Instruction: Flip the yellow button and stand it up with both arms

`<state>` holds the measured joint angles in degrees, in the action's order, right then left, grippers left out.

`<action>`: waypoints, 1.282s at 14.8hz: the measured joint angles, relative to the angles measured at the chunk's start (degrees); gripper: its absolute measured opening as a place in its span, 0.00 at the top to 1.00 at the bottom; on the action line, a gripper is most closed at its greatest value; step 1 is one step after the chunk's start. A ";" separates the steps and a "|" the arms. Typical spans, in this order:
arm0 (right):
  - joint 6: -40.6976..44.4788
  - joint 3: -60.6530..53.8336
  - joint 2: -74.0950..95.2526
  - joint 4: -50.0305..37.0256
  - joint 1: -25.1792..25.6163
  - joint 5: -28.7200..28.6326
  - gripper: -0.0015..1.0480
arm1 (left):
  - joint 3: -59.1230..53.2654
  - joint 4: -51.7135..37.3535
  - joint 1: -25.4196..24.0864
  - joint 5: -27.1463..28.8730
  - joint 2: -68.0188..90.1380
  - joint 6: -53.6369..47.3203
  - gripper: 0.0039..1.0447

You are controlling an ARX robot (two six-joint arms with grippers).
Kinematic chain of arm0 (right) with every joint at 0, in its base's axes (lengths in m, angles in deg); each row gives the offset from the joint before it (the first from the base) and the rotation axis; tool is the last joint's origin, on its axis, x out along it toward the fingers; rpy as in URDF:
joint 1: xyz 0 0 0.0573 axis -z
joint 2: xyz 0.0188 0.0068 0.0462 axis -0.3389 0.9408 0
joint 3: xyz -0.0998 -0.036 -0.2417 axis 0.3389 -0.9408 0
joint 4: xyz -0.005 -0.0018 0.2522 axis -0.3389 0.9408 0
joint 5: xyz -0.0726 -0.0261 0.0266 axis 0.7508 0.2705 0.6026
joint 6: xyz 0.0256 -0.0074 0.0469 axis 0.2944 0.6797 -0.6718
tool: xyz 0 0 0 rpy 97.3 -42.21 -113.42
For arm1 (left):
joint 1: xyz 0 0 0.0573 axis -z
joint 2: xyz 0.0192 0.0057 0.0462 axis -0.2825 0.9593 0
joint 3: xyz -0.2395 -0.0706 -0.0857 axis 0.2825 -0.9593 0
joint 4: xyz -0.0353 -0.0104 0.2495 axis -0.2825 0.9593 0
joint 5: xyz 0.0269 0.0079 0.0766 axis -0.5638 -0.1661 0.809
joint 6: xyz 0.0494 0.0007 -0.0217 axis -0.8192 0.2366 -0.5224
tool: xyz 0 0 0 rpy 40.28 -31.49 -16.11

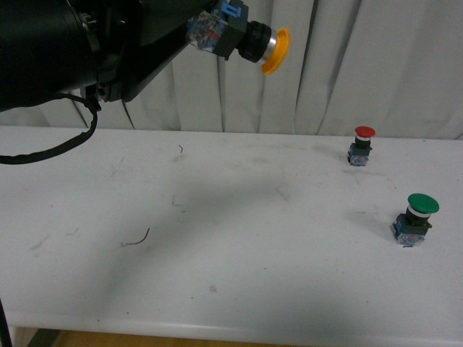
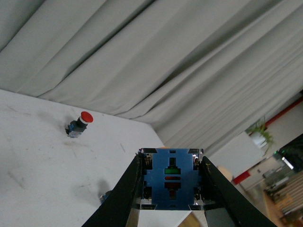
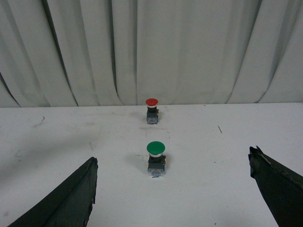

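1. My left claw (image 2: 172, 163) is clamped on the yellow button (image 1: 246, 40). It holds the button high above the counter (image 1: 217, 238), up against the white curtain (image 1: 362, 65) in the front view.
2. The button lies nearly on its side in the air. Its orange-yellow cap points toward my right side and tips slightly down, and the blue base sits inside the claw.
3. Through the left wrist camera, the flat end of the blue base faces the lens, with one black finger (image 2: 125, 194) pressed against each flank.
4. My right claw (image 3: 173, 156) is spread wide and holds nothing. Its two dark fingertips show at either edge of the right wrist view, above the counter.
5. The green button (image 1: 416, 217) stands upright on the counter on my right side, cap up.
6. The red button (image 1: 363, 144) stands upright farther back, near the curtain and well apart from the green one.
7. A few dark scuffs and a thin curled thread (image 1: 137, 238) mark the counter on my left side.
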<state>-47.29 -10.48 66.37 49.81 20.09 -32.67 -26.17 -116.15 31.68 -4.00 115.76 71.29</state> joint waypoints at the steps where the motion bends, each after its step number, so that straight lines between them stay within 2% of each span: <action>1: 0.00 0.00 0.00 0.00 0.00 0.00 0.06 | 0.00 -0.98 -0.07 0.35 0.33 1.73 0.71; 6: 0.00 0.00 0.00 0.00 0.00 0.00 0.06 | 0.00 -6.05 0.74 1.16 1.09 7.34 0.71; 10: 0.00 0.00 0.00 0.00 0.00 0.00 0.06 | 0.26 -6.25 1.22 1.33 1.38 9.99 0.71; 12: 0.00 0.00 0.00 0.00 0.00 0.00 0.06 | 0.07 -5.92 2.86 3.19 1.84 13.57 0.71; 17: 0.00 0.00 0.00 0.00 0.00 0.00 0.06 | -0.48 -6.03 4.83 4.55 1.81 13.03 0.71; 19: -3.48 -0.04 5.25 -11.21 0.48 -0.42 0.06 | -0.52 -6.03 4.55 5.09 1.64 12.66 0.71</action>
<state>-50.77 -10.52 71.62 38.59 20.57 -33.08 -26.69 -122.18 36.23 1.09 117.40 83.95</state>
